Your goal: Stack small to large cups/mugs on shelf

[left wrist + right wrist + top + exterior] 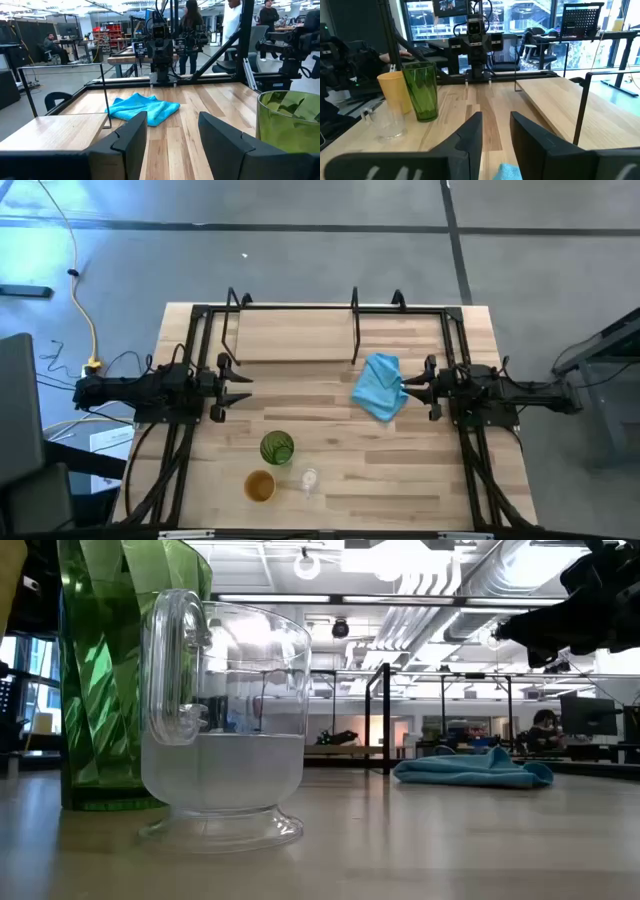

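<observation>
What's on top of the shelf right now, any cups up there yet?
Nothing shows on the shelf; its board is bare in the high and wrist views. The green cup, orange cup and clear glass cup stand on the table.

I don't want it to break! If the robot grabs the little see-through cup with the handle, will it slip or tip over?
The clear cup looks like smooth glass, so it is probably slippery and breakable if dropped. Its foot is narrower than its bowl, so a sideways push might tip it. It stands close beside the green cup, so bumping it could knock that too.
</observation>
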